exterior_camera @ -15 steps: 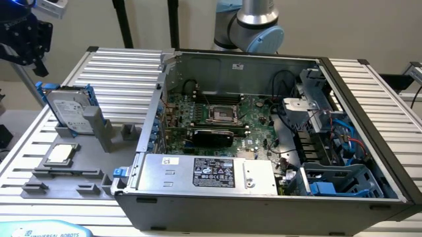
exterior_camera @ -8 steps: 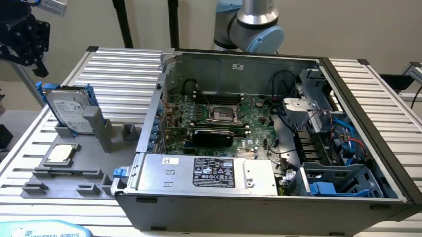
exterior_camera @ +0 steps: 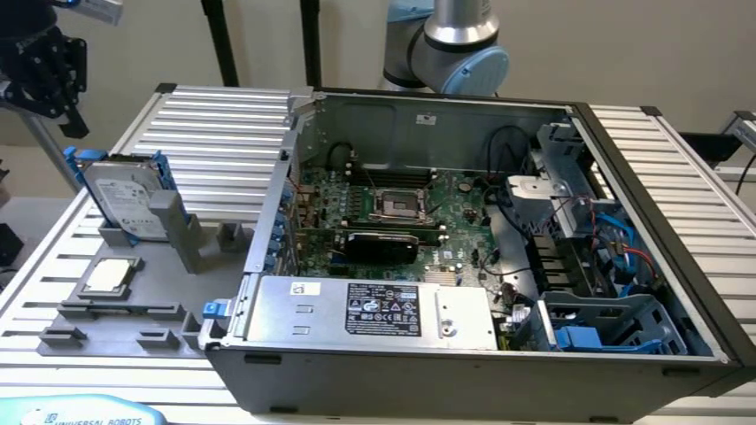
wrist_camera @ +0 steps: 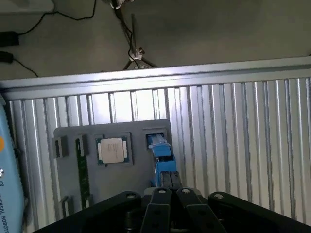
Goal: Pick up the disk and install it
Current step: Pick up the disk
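Observation:
The disk [exterior_camera: 122,197], a silver-grey drive with a white label in a blue carrier, stands upright in a slot of the grey fixture [exterior_camera: 119,305] at the exterior view's left. My black gripper [exterior_camera: 71,119] hangs in the air above it, a little further to the exterior view's left, and is apart from it. In the wrist view the two fingers [wrist_camera: 165,180] are pressed together with nothing between them. Just beyond their tips the disk [wrist_camera: 160,151] shows edge-on as a blue strip.
An open computer case [exterior_camera: 697,266] fills the middle and right of the slatted table, with a motherboard [exterior_camera: 390,212], a silver box with a black label [exterior_camera: 366,310] and a blue drive cage [exterior_camera: 603,328]. A square CPU chip [exterior_camera: 106,276] lies on the fixture.

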